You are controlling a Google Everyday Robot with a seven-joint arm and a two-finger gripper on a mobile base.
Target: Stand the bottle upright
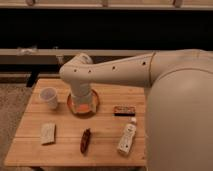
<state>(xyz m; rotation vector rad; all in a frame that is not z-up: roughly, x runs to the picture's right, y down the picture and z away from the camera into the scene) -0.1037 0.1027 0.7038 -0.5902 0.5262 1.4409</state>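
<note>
The bottle (pixel 127 136) is slim and whitish with a white cap and a pale label. It lies on its side near the front right of the wooden table (pixel 65 150), cap pointing to the back. My gripper (pixel 81 103) hangs from the pale arm over an orange bowl (pixel 93 106) at the table's middle back. It is well to the left of the bottle and farther back, apart from it. The arm's wrist hides most of the bowl's inside.
A translucent white cup (pixel 49 97) stands at the back left. A dark red elongated object (pixel 85 140) lies at the front middle. A beige packet (pixel 48 133) lies front left and a small dark packet (pixel 124 110) lies right of the bowl. The arm's bulk covers the right side.
</note>
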